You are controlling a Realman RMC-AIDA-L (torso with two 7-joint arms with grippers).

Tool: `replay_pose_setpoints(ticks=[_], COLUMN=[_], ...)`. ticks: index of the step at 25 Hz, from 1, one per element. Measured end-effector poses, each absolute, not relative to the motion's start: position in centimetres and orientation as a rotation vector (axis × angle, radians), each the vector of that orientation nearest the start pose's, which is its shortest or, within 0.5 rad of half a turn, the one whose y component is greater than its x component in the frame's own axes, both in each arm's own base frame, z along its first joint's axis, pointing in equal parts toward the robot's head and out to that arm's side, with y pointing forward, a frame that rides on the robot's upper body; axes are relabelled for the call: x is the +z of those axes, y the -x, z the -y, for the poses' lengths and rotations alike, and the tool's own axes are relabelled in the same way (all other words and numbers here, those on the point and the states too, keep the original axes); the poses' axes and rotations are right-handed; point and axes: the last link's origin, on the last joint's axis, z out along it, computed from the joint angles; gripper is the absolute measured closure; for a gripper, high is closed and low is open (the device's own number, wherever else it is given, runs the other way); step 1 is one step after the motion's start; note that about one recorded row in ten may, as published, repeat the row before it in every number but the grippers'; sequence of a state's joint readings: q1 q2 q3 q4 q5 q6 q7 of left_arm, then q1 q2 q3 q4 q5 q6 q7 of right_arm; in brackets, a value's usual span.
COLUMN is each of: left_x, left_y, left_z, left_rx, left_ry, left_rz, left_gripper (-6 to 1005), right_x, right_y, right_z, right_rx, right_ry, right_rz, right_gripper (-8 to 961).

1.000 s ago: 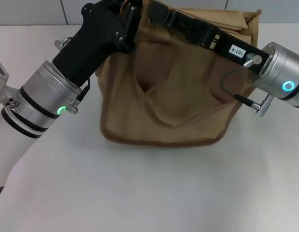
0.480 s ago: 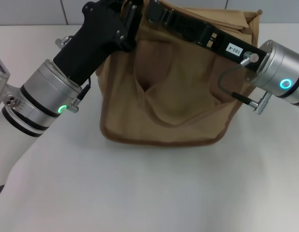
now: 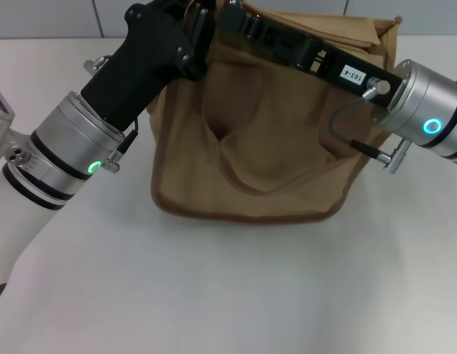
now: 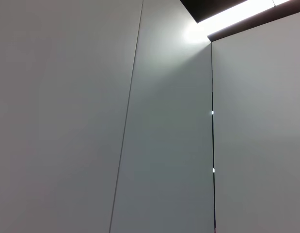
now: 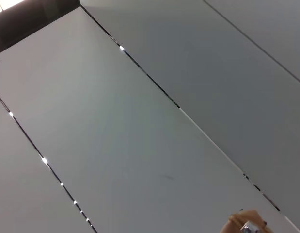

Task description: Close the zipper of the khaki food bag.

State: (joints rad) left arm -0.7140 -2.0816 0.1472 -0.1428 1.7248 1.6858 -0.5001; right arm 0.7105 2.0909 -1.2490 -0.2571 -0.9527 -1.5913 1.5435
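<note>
2 grippers atop boxy canvas bag.

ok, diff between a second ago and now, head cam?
The right gripper, stretched across the top of the khaki food bag, has slid a little further toward the robot's left and away from the robot. The left gripper at the bag's left top corner and the bag itself have not visibly moved.

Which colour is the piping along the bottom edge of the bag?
Darker brown than the tan khaki food bag; the head view shows it best.
</note>
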Motion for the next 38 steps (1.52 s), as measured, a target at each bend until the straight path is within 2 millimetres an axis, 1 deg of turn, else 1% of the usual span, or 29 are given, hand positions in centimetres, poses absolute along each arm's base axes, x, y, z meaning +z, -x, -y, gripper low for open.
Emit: replay_pose_setpoints(ticks=[6,12,17,20,25,38], left_x=[-3.8,-3.7,-3.7,-3.7,-3.8,-3.6], left_y=[18.1,18.1,18.1,18.1,18.2,18.6], left_z=[-33.2,-33.2,-33.1,-33.1,-33.2,-33.0], left_rx=[-1.507,-1.505,-1.506,-1.505,-1.502,-1.493], left_ry=[2.024,2.022,2.023,2.023,2.022,2.014], left_rz=[0.226,0.227,0.227,0.227,0.230,0.234], left_gripper=[836,835,834,833,832,830], right_x=[-3.7,-3.6,-3.5,-3.6,-3.6,-3.5], right_y=[-15.4,-15.4,-15.6,-15.5,-15.5,-16.7], right_z=[-35.1,-35.1,-35.2,-35.3,-35.3,-35.3], right_rx=[1.681,1.684,1.685,1.681,1.676,1.644], right_ry=[2.484,2.478,2.460,2.460,2.461,2.424], right_rz=[-1.071,-1.072,-1.068,-1.063,-1.064,-1.141], right_gripper=[608,723,722,819,949,949])
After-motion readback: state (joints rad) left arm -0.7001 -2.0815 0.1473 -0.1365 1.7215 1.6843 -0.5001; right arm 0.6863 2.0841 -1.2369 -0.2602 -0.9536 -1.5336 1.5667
